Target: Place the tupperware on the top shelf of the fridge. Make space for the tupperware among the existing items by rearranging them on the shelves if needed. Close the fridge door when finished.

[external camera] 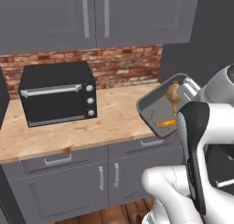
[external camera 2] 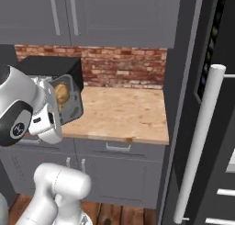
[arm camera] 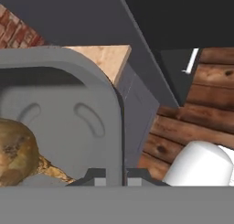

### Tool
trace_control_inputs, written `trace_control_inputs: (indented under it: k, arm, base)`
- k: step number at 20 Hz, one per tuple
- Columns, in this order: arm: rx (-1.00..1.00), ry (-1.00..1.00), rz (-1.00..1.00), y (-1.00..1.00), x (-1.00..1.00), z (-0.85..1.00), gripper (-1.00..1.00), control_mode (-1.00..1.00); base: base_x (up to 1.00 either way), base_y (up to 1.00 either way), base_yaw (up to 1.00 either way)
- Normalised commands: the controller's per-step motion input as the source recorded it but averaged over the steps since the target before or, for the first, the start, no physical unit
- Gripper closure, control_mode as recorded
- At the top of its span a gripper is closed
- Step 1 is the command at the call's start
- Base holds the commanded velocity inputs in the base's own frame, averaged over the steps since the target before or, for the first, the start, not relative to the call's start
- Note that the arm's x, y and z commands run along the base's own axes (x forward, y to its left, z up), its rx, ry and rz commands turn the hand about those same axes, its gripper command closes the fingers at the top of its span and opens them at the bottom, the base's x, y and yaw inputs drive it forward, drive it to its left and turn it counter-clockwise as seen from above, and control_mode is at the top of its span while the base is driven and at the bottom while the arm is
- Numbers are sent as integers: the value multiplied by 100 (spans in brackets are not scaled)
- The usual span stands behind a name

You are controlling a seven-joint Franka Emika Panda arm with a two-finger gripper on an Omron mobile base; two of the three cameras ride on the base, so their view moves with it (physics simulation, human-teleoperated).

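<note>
The tupperware is a grey open container, held up off the counter and tilted steeply on its side. A brown onion and an orange piece lie inside it. My gripper is shut on its upper rim. In the hand view the fingertips pinch the tupperware wall between them. From the right base view the tupperware hangs left of the fridge, whose white bar handle and icon strip face me. The fridge's inside, its shelves and the bottles are hidden.
A black toaster oven stands on the wooden counter against a brick wall. Grey cabinets hang above, with drawers and doors below. A wood floor shows beneath the hand.
</note>
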Motion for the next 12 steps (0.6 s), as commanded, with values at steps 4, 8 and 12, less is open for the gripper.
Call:
trace_control_inputs:
  k: [4, 8, 12]
  arm:
    - [0, 0, 0, 0, 0, 0, 100, 100]
    - [0, 0, 0, 0, 0, 0, 100, 100]
    - [0, 0, 0, 0, 0, 0, 100, 100]
  base:
    - [-45, -39, -40]
    - [-36, -56, -47]
    - [-37, -54, -49]
